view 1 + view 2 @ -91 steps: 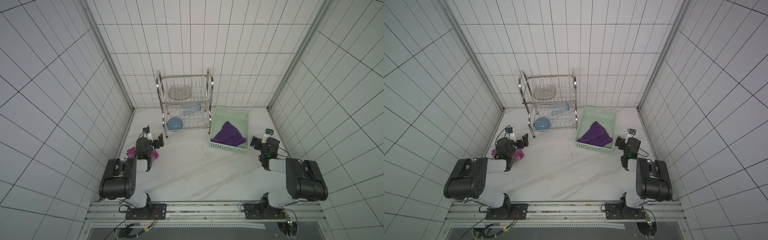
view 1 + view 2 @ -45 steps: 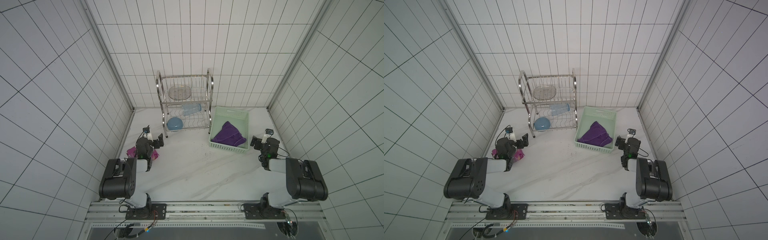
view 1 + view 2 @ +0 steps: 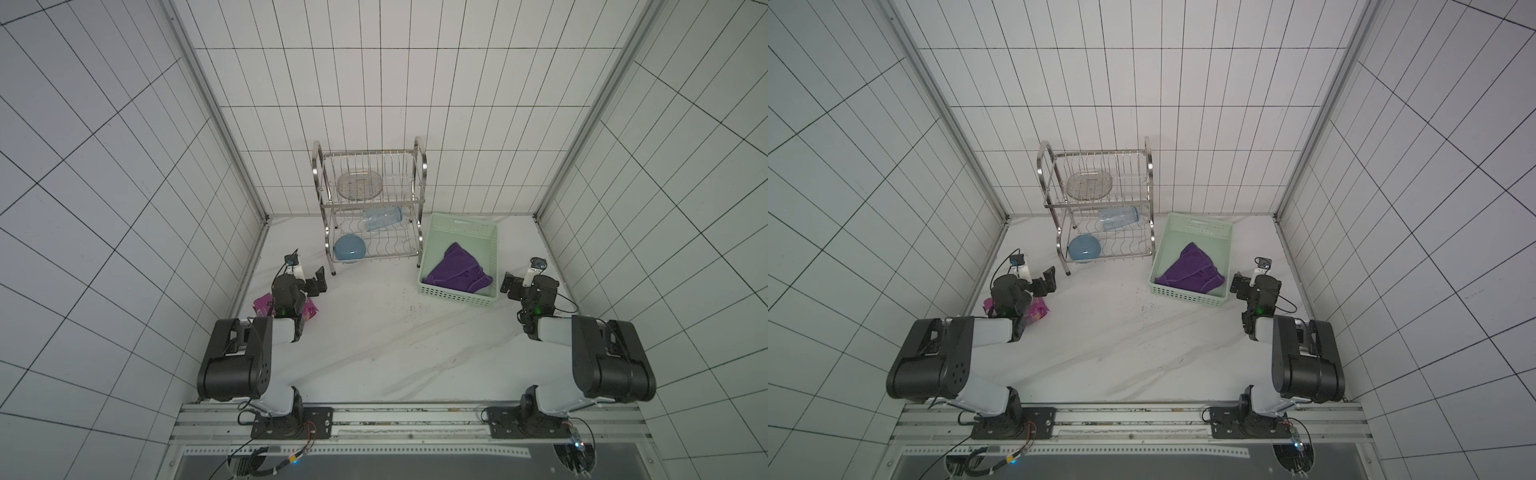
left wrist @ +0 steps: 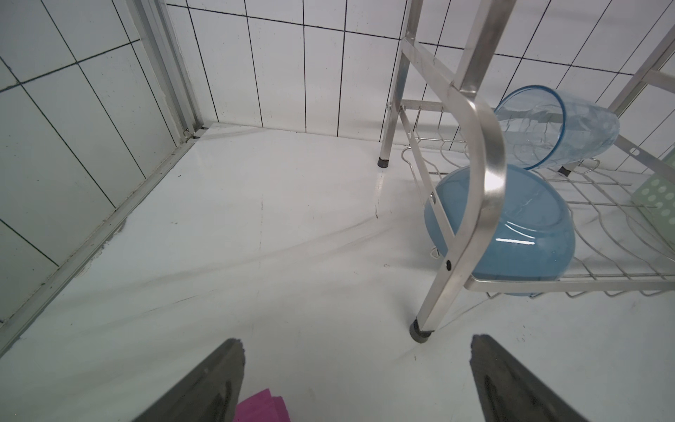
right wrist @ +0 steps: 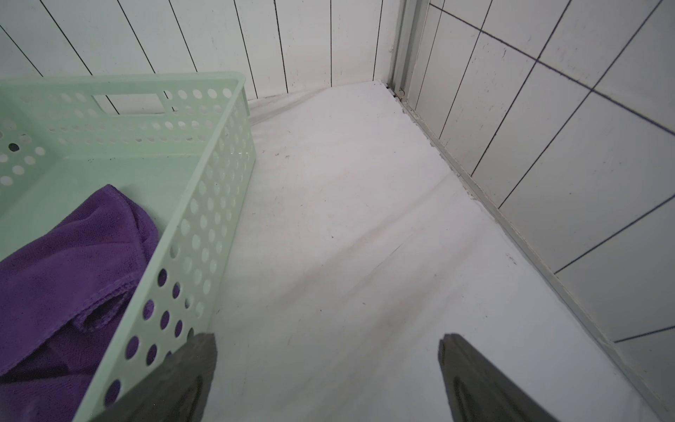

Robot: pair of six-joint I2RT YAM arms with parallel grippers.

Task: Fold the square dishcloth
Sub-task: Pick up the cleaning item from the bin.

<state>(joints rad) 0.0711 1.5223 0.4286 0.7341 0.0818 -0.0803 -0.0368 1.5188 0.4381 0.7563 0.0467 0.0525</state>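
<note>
- The left gripper (image 3: 309, 279) is hovering low over the table (image 3: 374, 332) near the left wall. Its jaws are standing wide apart with nothing between them.
- A pink packet (image 3: 309, 311) is lying on the table under the left arm, which is partly hiding it.
- The right gripper (image 3: 518, 282) is hovering near the right wall, just beside the near right corner of the basket (image 3: 457, 293). Its jaws are also spread wide and gripping nothing; in the right wrist view only bare table is showing between the fingers (image 5: 190, 369).
- The green basket is sitting on the table to the right of the rack (image 3: 422, 174).
- The purple cloth (image 3: 459, 268) is lying crumpled inside the basket, bunched in its near half and reaching its near wall. Neither gripper is touching it.
- The metal rack is standing at the back wall. A blue bowl (image 3: 350, 248) is resting at the left end of its lower shelf, and a clear cup (image 3: 380, 218) is lying on its side further back on that shelf.
- A mesh dish (image 3: 359, 185) is sitting on the upper shelf.
</note>
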